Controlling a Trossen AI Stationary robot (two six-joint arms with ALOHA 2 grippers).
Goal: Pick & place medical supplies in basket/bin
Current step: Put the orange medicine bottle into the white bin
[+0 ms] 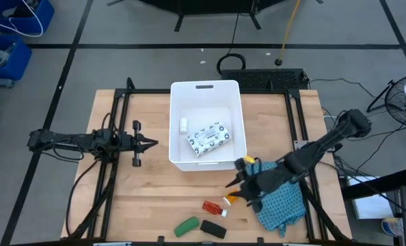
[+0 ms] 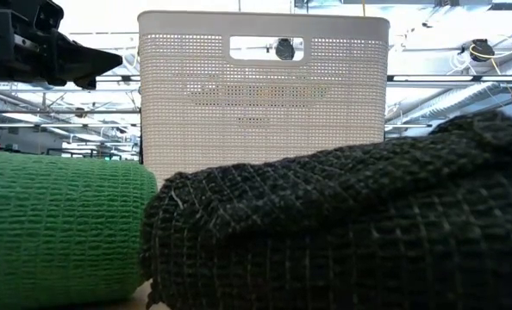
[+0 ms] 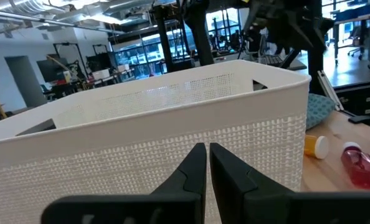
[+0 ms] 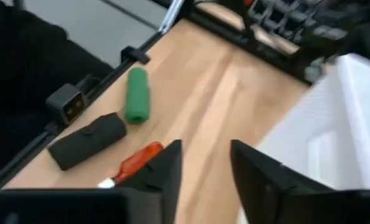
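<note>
The white bin stands mid-table, with a white printed packet and a small white cylinder lying on its floor. My left gripper hovers shut beside the bin's left wall. My right gripper hangs open above the table near the bin's near right corner, with nothing between its fingers. Below it lie an orange vial and a red tube. Nearer the front edge lie a green oblong and a black oblong.
A teal checked cloth lies crumpled under the right arm at the near right. Black frame rails run along the table's sides. Bare wood shows left of the bin and between the bin and the loose items.
</note>
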